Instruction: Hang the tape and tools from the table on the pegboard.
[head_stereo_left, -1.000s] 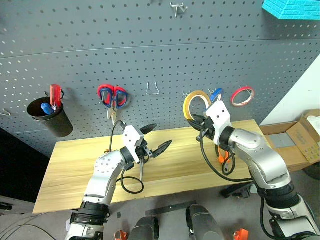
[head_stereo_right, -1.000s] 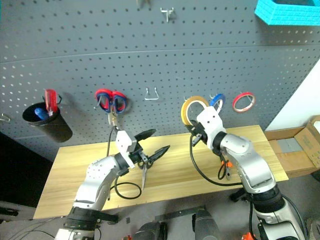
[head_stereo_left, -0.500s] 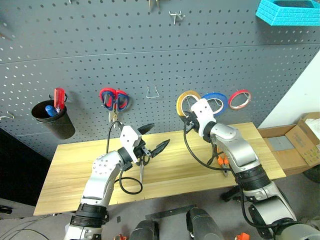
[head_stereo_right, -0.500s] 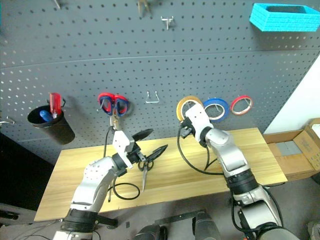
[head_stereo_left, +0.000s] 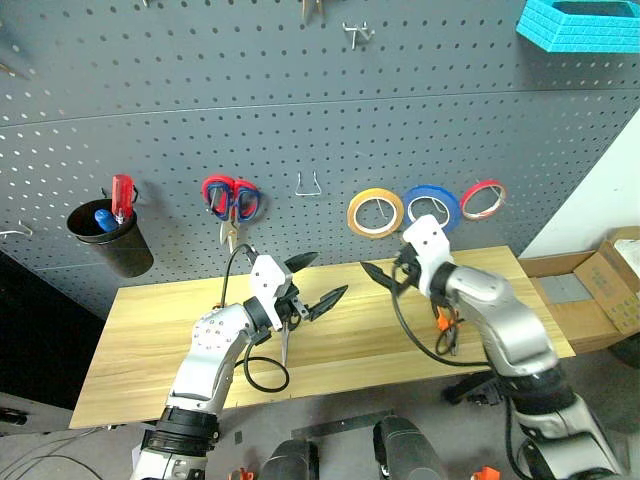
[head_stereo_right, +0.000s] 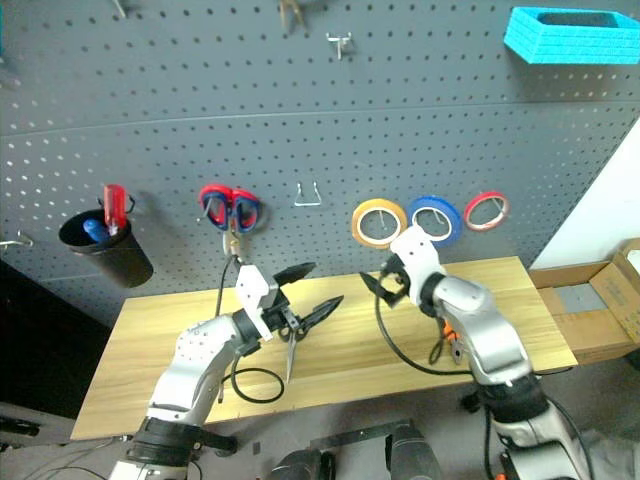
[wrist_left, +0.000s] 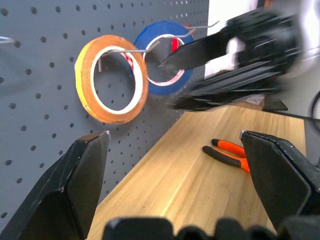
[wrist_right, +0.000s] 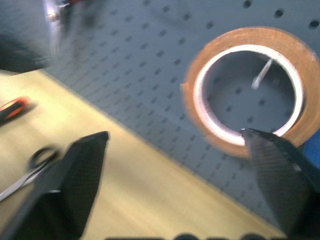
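My left pincer (head_stereo_left: 310, 283) hangs over the middle of the table (head_stereo_left: 150, 340), its two black fingers spread wide and holding nothing. My right pincer (head_stereo_left: 385, 277) is just right of it, over the far half of the table, fingers also apart and empty, tips aimed left toward the other pincer.

Under my left pincer the small steel scissors (head_stereo_left: 284, 338) lie on the wood, long axis running near to far with the blades toward me; my fingers cover their handles, so the grip end is hard to make out. The pliers (head_stereo_left: 446, 330) lie to the right, beneath my right forearm, which hides most of them: only orange handles show there. In my left wrist view the pliers (wrist_left: 227, 152) lie flat near the far right end of the table. A bit of orange shows behind my left arm; I cannot tell what it is.

Farther back, on the pegboard (head_stereo_left: 300, 110), the tape (head_stereo_left: 375, 213) hangs from a metal hook (wrist_left: 131, 50), its flat face against the panel and its hole facing out at me. Just right of it hang a blue roll (head_stereo_left: 433, 205) and a thinner red roll (head_stereo_left: 483, 198). To the left hang red-and-blue scissors (head_stereo_left: 230, 200), blades down, and at the far left a black cup (head_stereo_left: 112, 240) with a red-handled screwdriver (head_stereo_left: 121, 197) standing in it.
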